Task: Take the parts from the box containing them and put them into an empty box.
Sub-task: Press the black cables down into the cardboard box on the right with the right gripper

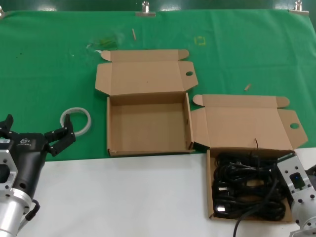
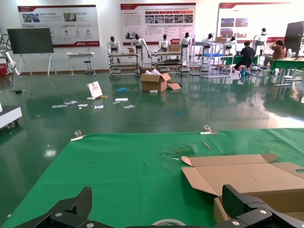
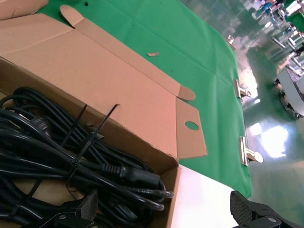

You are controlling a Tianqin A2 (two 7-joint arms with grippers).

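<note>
head view downward over both boxes, wrist views low, close, facing the far table edge

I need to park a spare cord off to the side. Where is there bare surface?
White tabletop is bare between the left gripper and the box of cords. Green cloth left of the empty box is free beyond the white ring. Right side crowded.
</note>
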